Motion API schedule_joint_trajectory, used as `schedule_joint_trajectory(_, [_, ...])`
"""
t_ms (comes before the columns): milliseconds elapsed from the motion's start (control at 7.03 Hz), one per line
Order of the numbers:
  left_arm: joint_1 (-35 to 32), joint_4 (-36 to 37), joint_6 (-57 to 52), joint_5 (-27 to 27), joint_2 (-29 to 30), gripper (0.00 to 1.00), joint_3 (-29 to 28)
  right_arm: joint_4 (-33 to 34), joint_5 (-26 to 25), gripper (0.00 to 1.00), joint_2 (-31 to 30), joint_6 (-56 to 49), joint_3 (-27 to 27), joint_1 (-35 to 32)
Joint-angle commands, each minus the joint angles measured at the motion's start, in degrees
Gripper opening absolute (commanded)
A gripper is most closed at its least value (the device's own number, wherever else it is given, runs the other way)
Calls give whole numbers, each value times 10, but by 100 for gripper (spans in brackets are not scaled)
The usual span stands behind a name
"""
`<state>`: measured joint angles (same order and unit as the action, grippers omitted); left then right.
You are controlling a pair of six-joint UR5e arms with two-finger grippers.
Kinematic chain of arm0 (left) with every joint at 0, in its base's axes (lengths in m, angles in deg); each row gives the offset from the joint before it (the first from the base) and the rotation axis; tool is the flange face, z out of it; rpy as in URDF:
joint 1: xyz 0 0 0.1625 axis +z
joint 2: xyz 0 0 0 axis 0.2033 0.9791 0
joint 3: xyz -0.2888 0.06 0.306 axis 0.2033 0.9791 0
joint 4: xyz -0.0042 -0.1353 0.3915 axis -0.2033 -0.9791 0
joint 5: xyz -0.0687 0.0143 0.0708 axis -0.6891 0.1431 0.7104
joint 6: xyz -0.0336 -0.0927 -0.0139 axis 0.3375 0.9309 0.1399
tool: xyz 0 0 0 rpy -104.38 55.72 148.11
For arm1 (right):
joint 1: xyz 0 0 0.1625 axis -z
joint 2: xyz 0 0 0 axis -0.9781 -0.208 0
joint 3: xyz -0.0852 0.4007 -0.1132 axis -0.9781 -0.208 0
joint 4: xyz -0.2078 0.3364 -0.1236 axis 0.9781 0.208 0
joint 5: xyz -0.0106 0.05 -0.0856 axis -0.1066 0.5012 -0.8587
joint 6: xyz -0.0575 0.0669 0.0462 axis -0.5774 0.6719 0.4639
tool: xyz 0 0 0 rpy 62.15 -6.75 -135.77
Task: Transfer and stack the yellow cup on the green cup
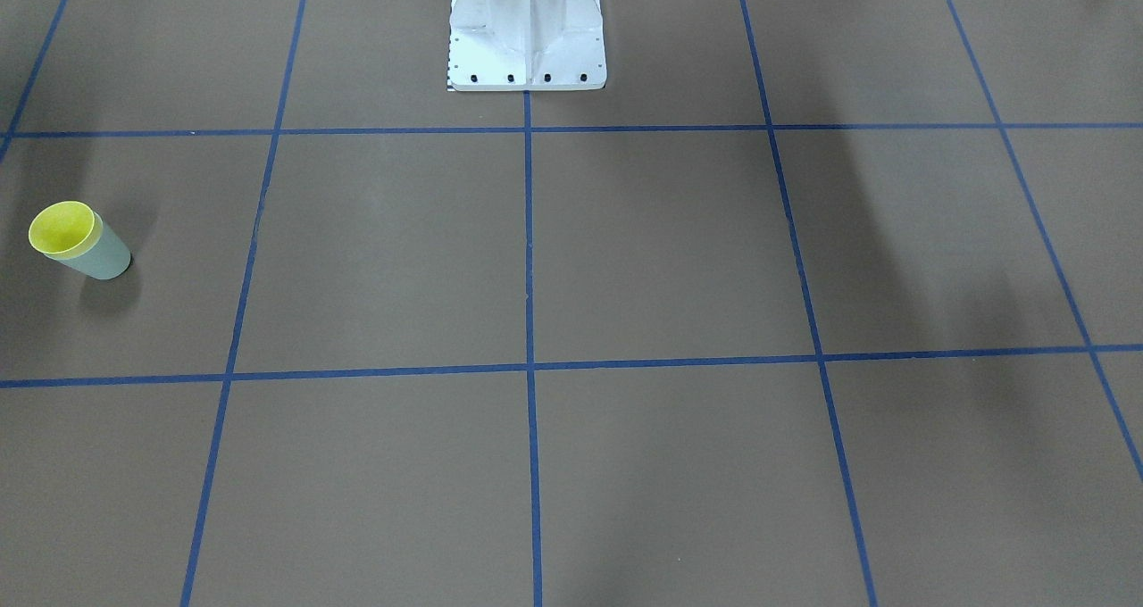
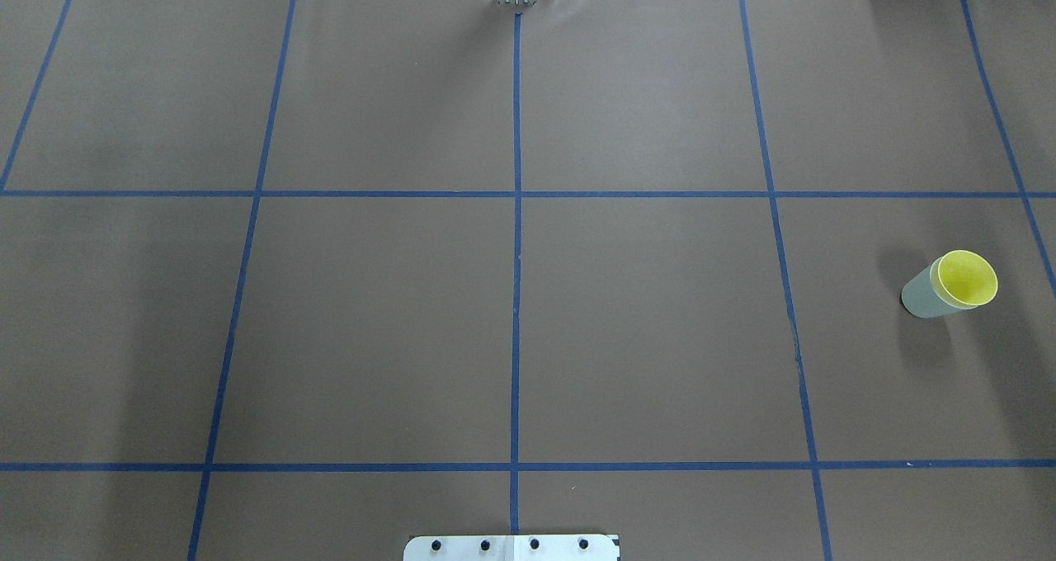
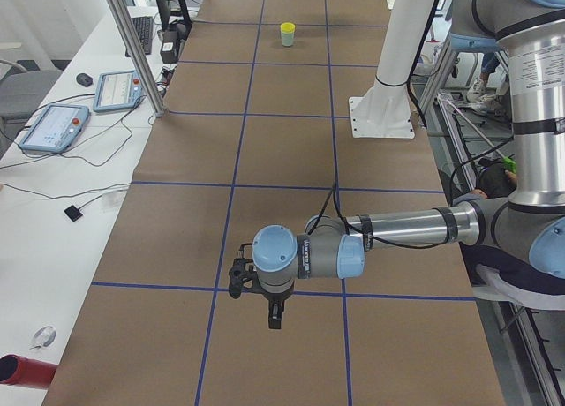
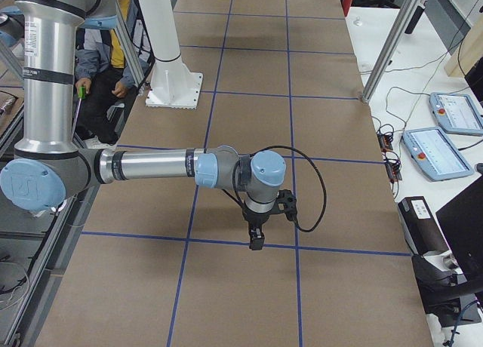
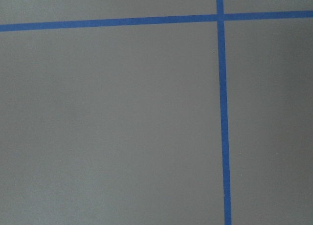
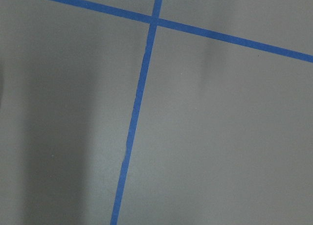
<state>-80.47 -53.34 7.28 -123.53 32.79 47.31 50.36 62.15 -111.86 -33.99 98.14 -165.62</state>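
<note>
Since the yellow cup (image 2: 967, 278) already sits nested in the green cup (image 2: 922, 295), well right of the base (image 2: 511, 547), steer both arms clear; whether left claw (image 3: 275, 323) or right claw (image 4: 256, 244) is open, I cannot tell.

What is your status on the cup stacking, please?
Left hand, right hand away from cups, open or shut unclear. Yellow cup sits nested in green cup, upright. Nothing seen in the way.
</note>
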Motion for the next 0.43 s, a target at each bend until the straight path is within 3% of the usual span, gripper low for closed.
schedule_joint_trajectory(0, [0,0,0,0,0,100,1,-1,0,100,-1,0,-2,0])
schedule_joint_trajectory(284, [0,0,0,0,0,100,1,-1,0,100,0,0,-4,0])
